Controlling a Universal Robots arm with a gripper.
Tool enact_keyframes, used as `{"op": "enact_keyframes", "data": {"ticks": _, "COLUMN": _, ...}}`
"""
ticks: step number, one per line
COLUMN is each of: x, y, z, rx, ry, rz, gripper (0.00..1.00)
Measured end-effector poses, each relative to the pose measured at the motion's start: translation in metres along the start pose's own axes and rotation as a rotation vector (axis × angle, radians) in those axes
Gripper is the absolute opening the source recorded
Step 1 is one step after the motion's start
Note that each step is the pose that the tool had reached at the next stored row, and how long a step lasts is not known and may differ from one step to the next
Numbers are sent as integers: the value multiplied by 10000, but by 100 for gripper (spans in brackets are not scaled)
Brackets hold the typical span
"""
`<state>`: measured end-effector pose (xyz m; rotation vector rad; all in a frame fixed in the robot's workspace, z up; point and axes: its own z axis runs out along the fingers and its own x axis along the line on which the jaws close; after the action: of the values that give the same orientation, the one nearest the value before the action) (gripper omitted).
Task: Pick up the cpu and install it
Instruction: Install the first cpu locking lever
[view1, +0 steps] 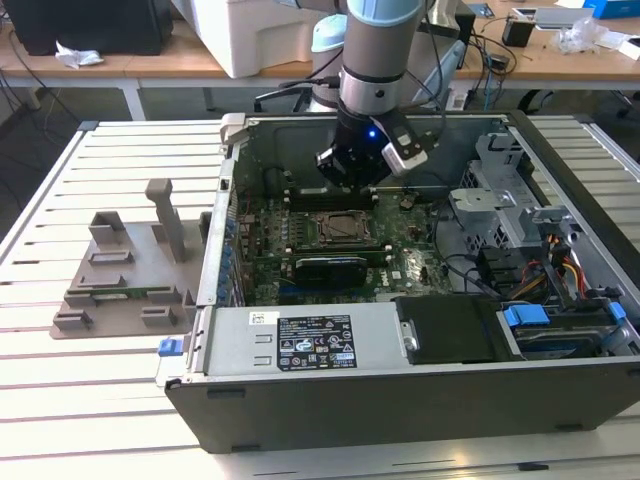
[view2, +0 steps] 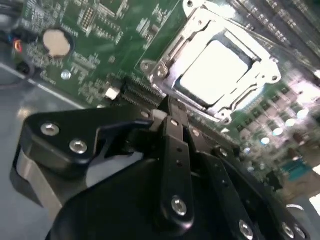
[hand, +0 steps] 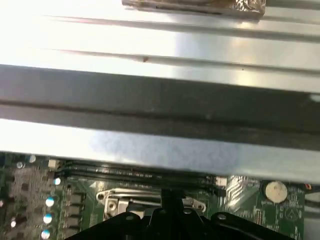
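The cpu (view2: 215, 70) lies flat in the motherboard socket (view1: 335, 228), its silvery top bright inside the metal socket frame. My gripper (view1: 352, 182) hangs inside the open computer case, just above the board and toward the case's back wall from the socket. In the second wrist view the gripper (view2: 168, 106) has its black fingers pressed together with nothing between them, their tips a short way off the socket's corner. The first wrist view shows the gripper (hand: 167, 202) over the socket frame, with the case wall beyond.
A black card with a fan (view1: 330, 268) sits in front of the socket, with memory slots (view1: 320, 195) behind it. The power supply (view1: 300, 345), drive cage (view1: 490, 190) and cables (view1: 560, 265) crowd the case. A grey parts holder (view1: 120, 285) lies on the slatted table.
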<state>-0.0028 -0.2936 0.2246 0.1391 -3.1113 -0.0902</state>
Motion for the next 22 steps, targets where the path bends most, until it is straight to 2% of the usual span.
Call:
{"op": "enact_keyframes", "data": {"ticks": 1, "x": 1, "y": -12, "z": -3, "rx": 329, "ry": 29, "rz": 9, "gripper": 11}}
{"op": "enact_keyframes", "data": {"ticks": 3, "x": 4, "y": -29, "z": -5, "rx": 694, "ry": 61, "rz": 20, "gripper": 11}}
{"op": "enact_keyframes", "data": {"ticks": 4, "x": 6, "y": -51, "z": -6, "rx": 970, "ry": 86, "rz": 27, "gripper": 11}}
{"op": "enact_keyframes", "data": {"ticks": 5, "x": 10, "y": -83, "z": -9, "rx": 1172, "ry": 104, "rz": 31, "gripper": 11}}
{"op": "enact_keyframes", "data": {"ticks": 7, "x": 14, "y": -131, "z": -12, "rx": 1245, "ry": 110, "rz": 36, "gripper": 11}}
{"op": "enact_keyframes", "data": {"ticks": 9, "x": 17, "y": -135, "z": -99, "rx": 1248, "ry": 108, "rz": 36, "gripper": 11}}
{"op": "enact_keyframes", "data": {"ticks": 10, "x": 19, "y": -130, "z": -175, "rx": 1247, "ry": 107, "rz": 37, "gripper": 11}}
{"op": "enact_keyframes", "data": {"ticks": 11, "x": 23, "y": -119, "z": -368, "rx": 1248, "ry": 107, "rz": 36, "gripper": 11}}
{"op": "enact_keyframes", "data": {"ticks": 15, "x": 28, "y": -108, "z": -566, "rx": 1247, "ry": 107, "rz": 36, "gripper": 11}}
{"op": "enact_keyframes", "data": {"ticks": 16, "x": 28, "y": -106, "z": -589, "rx": 1247, "ry": 107, "rz": 35, "gripper": 11}}
{"op": "enact_keyframes", "data": {"ticks": 22, "x": 28, "y": -105, "z": -598, "rx": 1248, "ry": 107, "rz": 35, "gripper": 11}}
